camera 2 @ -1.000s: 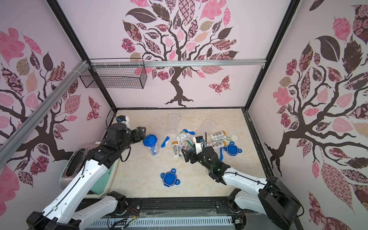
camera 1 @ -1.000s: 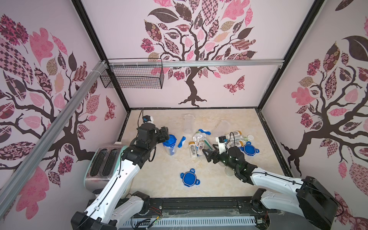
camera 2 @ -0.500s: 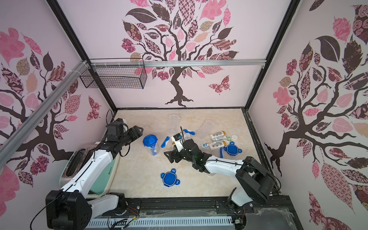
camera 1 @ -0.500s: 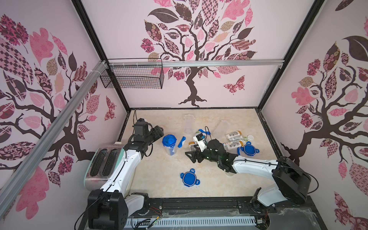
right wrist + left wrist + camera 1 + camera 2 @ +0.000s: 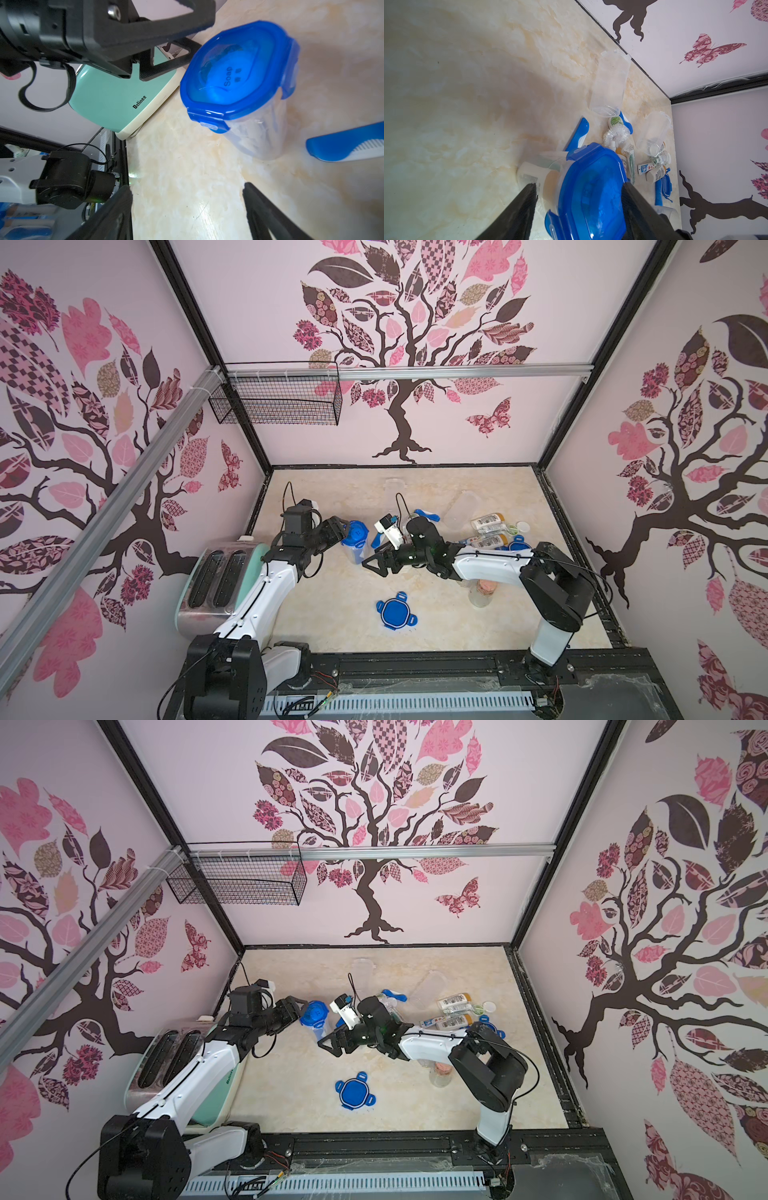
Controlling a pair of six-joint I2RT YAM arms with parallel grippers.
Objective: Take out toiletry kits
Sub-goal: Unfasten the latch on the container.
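A clear jar with a blue clip lid (image 5: 355, 533) (image 5: 314, 1013) stands upright left of centre. Its lid (image 5: 239, 68) reads "Soap". My left gripper (image 5: 338, 527) (image 5: 578, 187) is open, its jaws on either side of that lid (image 5: 591, 187); one finger touches the rim, the other stands just off it. A white bottle with a tan cap (image 5: 548, 176) shows through the jar wall. Loose toiletry kits lie at centre right: white bottles with tan caps (image 5: 488, 522), a toothpaste tube (image 5: 646, 167), a blue comb (image 5: 349, 145). My right gripper (image 5: 376, 566) (image 5: 187, 187) is open over bare table beside the jar.
A loose blue lid (image 5: 395, 613) lies near the front. A mint toaster (image 5: 220, 576) stands at the left edge. Two empty clear jars (image 5: 461, 510) (image 5: 392, 489) lie toward the back. A glass bottle (image 5: 482, 591) stands under my right arm. A wire basket (image 5: 276, 400) hangs on the back wall.
My right gripper has swung left from the pile of toiletries to bare table by the jar. My left gripper has come down around the jar's lid and its jaws have narrowed.
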